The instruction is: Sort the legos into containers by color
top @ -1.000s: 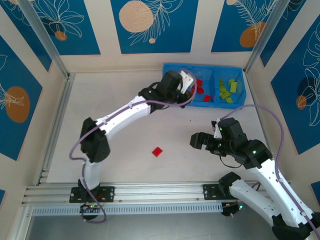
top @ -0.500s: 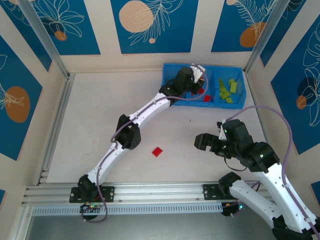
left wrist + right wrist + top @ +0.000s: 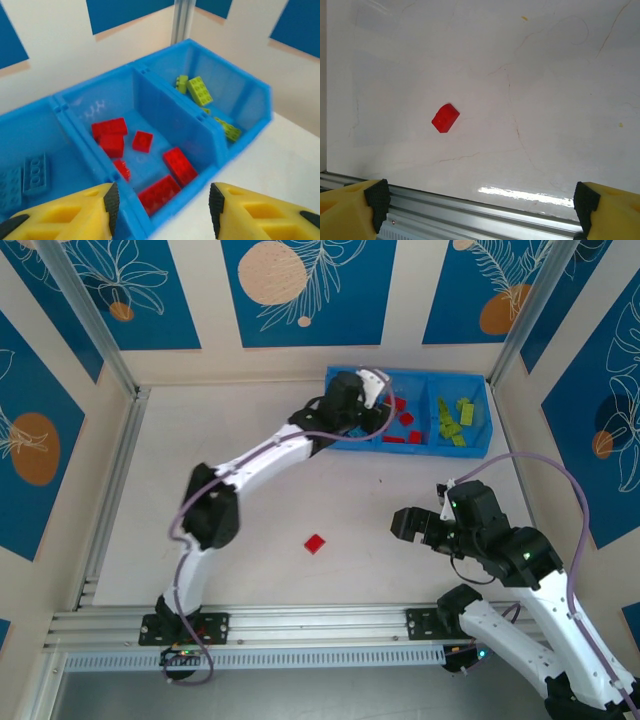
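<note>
This is a robotics laboratory cell, not a home or a shop: the left arm point(image 3: 250, 462) and the right arm point(image 3: 560, 605) are bolted to an aluminium rail point(image 3: 320, 625) along the bottom edge of the top view. The white table point(image 3: 270, 550) is closed in by walls with printed blue panels point(image 3: 305, 290) and aluminium posts point(image 3: 95, 325) in the upper corners. On it, at the upper right, toy legos point(image 3: 402, 425) lie in blue plastic containers point(image 3: 470, 449).

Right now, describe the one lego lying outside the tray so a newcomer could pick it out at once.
On the pale table, look away from the blue tray at the far right, towards the middle of the near rail. A small red lego lies there alone: every other brick in sight sits inside the tray.
</note>
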